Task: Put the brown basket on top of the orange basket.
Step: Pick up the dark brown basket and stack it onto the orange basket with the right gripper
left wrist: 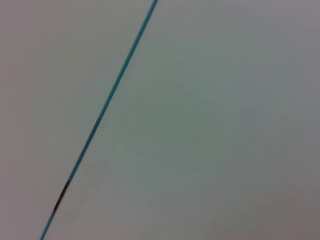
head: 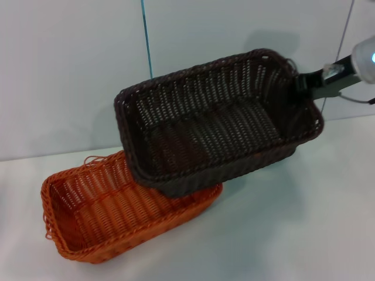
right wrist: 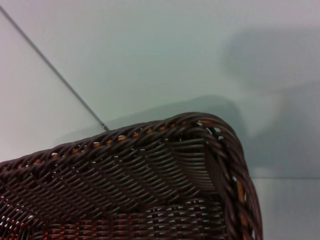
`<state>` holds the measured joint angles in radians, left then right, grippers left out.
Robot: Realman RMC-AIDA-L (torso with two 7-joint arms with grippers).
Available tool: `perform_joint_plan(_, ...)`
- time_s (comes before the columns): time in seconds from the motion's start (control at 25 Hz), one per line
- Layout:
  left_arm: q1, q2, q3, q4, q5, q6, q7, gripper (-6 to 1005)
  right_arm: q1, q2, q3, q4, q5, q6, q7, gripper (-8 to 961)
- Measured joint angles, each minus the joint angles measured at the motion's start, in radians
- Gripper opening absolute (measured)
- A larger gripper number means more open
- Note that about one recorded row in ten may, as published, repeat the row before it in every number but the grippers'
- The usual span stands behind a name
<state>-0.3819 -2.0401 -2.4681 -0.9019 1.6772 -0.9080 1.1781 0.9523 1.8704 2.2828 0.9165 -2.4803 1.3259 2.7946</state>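
Brown basket (head: 217, 120) held tilted in the air, its low end overlapping the orange basket (head: 111, 213).

Right tool (head: 306, 85) reaches in from the right side and is clamped on the brown basket's far short-end rim; the basket hangs from that one edge, low end over the orange basket's right end on the white tabletop (head: 293, 222). Left tool not visible; its wrist view shows only blank wall. Judged light and fairly stiff, weave slightly springy, so an end grip lets it sag and swing. Braided rim is the firmest hold. Loose orange strands at the near corner could snag.
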Motion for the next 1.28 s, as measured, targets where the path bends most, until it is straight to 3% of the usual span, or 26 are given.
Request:
perform_joint_plan(0.72, 0.002, 0.003, 0.0, 0.0, 0.001, 0.003, 0.0, 854, 0.109, 0.033, -0.032, -0.183, 0.004, -0.164, -0.051, 135)
perform_joint_plan(1.28, 0.003, 0.003, 0.0, 0.0, 0.003, 0.001, 0.003, 855, 0.181, 0.098, -0.034, -0.279, 0.003, -0.243, -0.083, 136)
